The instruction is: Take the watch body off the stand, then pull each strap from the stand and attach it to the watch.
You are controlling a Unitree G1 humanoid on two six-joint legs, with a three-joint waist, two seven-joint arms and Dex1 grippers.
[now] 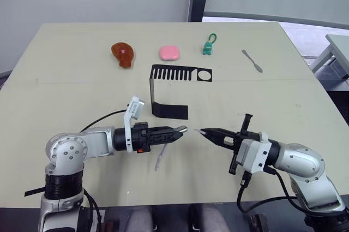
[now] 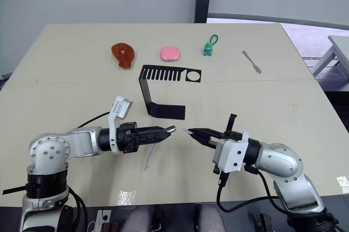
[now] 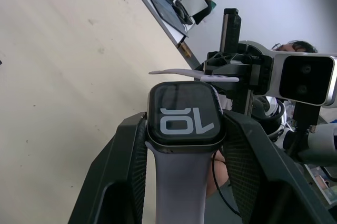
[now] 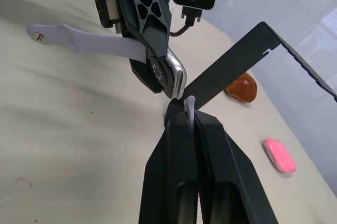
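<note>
Right now the watch body [image 3: 185,114] sits pinched between the two black fingers of the left gripper [image 1: 177,131], its glossy dark screen with pale digits facing the wrist camera and its rounded metal edge pointing toward the right gripper [image 1: 207,132]. One pale lavender strap [image 4: 87,40] is already on the case; its long axis runs back along the left gripper's fingers and its free end, smooth silicone with a small metal stud, hangs down toward the table [image 1: 65,68] below the gripper.

The right gripper's fingers are pressed together on the second strap [image 4: 189,106], gripping the thin band edge-on so that only a short pale tip pokes out past the fingertips. That tip points straight at the side of the watch body and lies just beside it; whether they touch I cannot tell.

Both forearms lie low and nearly level over the front of the table, reaching inward so the grippers meet tip to tip.

Behind them stands the stand [image 1: 170,91], a bent sheet of flat black metal with comb-like slots and a round hole. Farther back lie a pink rounded block [image 1: 169,52] and a grey spatula [image 1: 252,60].
</note>
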